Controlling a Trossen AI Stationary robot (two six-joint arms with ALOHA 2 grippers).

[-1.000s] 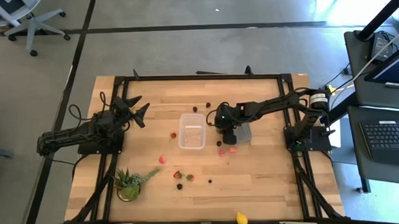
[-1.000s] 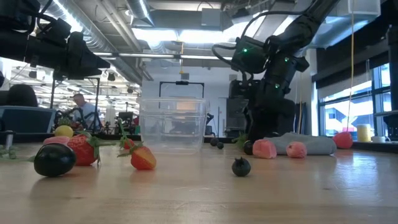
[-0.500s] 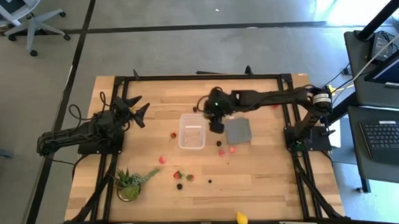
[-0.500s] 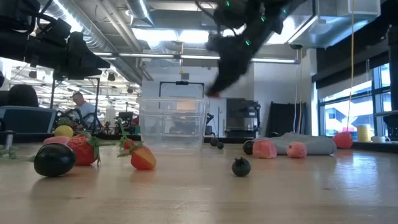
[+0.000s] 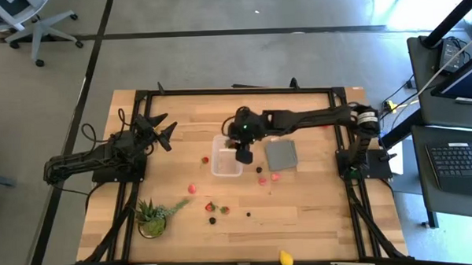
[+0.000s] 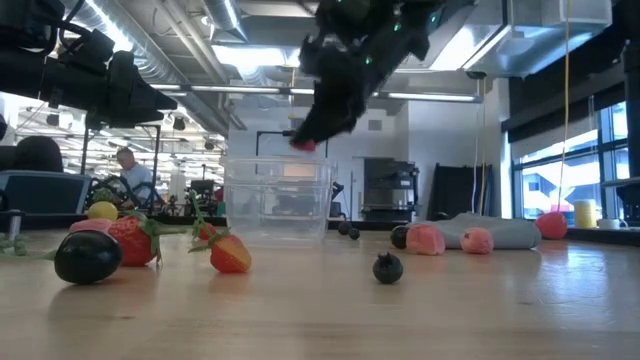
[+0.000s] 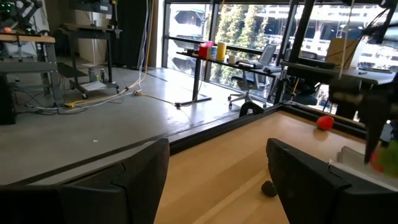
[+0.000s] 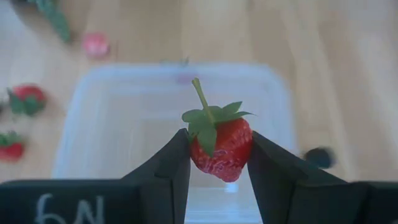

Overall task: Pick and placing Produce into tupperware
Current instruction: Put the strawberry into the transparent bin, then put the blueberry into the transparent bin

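My right gripper point(image 5: 243, 155) hovers over the clear tub point(image 5: 227, 156) near the table's middle, shut on a red strawberry point(image 8: 219, 148) with green leaves and stem. In the low view the berry point(image 6: 304, 144) hangs just above the tub's rim point(image 6: 278, 162). More red, pink and dark fruit pieces point(image 5: 216, 207) lie on the wood around the tub, and a yellow lemon point(image 5: 285, 259) sits at the near edge. My left gripper point(image 5: 162, 131) waits open, raised at the table's left side. My right gripper pinches the strawberry's red body point(image 8: 233, 143) between its two fingers point(image 8: 173, 163), one on each flank. The fingers point down from above. The berry is lifted clear, stem point(image 8: 200, 95) pointing away from the wrist, directly over the tub's inside point(image 8: 137, 124).
A flat grey square piece point(image 5: 282, 154) lies right of the tub, with pink pieces point(image 5: 274, 177) near it. A green spiky potted plant point(image 5: 151, 216) stands at the near left. Black frame rails point(image 5: 234, 92) border the table.
My right gripper has risen from beside the grey square, carrying the strawberry, and swung toward the table's left until it stands over the tub. The left arm has kept still.
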